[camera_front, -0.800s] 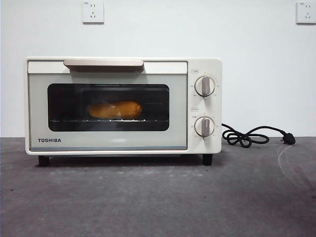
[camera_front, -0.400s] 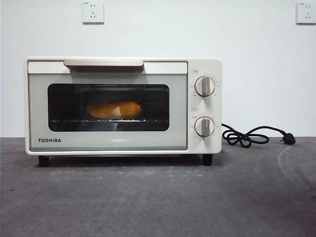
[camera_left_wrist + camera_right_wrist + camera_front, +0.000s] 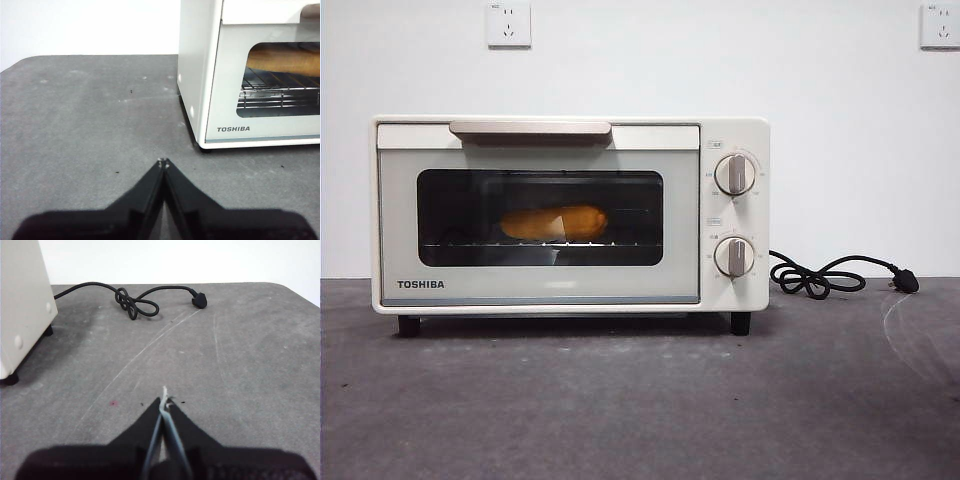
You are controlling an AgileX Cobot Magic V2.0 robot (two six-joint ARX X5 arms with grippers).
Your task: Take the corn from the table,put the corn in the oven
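The corn (image 3: 553,222) lies on the wire rack inside the cream-white TOSHIBA oven (image 3: 570,215), seen through the dark glass of the closed door. The left wrist view shows the corn (image 3: 285,59) through the window too. My left gripper (image 3: 163,162) is shut and empty, low over the table (image 3: 640,400) off the oven's left front corner. My right gripper (image 3: 164,401) is shut and empty over bare table to the right of the oven (image 3: 22,305). Neither arm shows in the front view.
The oven's black cord (image 3: 825,277) lies coiled on the table to its right, plug (image 3: 906,283) at the far end; the cord (image 3: 135,302) also shows in the right wrist view. A white wall with two sockets stands behind.
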